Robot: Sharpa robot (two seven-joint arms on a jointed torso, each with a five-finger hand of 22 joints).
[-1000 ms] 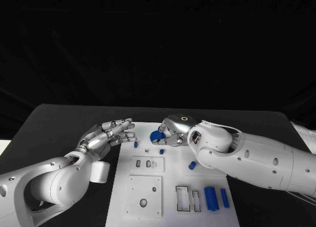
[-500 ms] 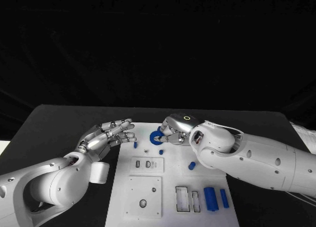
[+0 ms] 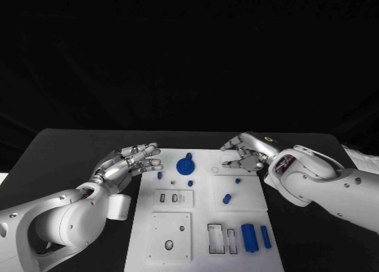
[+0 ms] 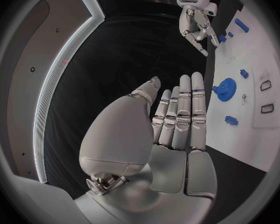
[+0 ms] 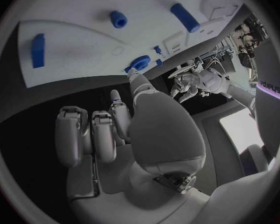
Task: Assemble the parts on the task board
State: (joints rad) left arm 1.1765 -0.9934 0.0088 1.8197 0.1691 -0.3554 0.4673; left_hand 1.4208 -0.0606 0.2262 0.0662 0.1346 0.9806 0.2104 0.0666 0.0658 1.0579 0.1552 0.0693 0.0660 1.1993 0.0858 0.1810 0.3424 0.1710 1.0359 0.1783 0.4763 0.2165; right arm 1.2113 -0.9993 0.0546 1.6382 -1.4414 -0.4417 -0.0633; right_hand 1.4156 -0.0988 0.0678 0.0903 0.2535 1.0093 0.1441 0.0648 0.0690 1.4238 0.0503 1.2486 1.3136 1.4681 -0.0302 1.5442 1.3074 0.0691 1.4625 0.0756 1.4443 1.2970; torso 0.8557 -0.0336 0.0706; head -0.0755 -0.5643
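The white task board (image 3: 206,226) lies in the middle of the table. A blue gear (image 3: 185,165) sits flat near its far end, with a small blue part touching it. Small blue pegs (image 3: 190,182) (image 3: 227,198) lie further along the board, and a blue cylinder (image 3: 249,237) and a bar (image 3: 265,237) lie near its front right. My left hand (image 3: 128,161) hovers at the board's far left edge, fingers spread and empty. My right hand (image 3: 245,153) is over the far right corner, clear of the gear, fingers loosely bent and holding nothing. The left wrist view shows the gear (image 4: 225,90) beyond my left hand's fingertips (image 4: 191,79).
Rectangular slots (image 3: 218,237) and two raised plates with holes (image 3: 172,235) take up the board's near half. Black table (image 3: 67,153) runs along both sides of the board. A white object (image 3: 365,158) lies at the table's right edge.
My right hand has let go of the blue gear and moved right, off to the board's far right corner. The gear now lies flat on the board. The left hand has stayed put.
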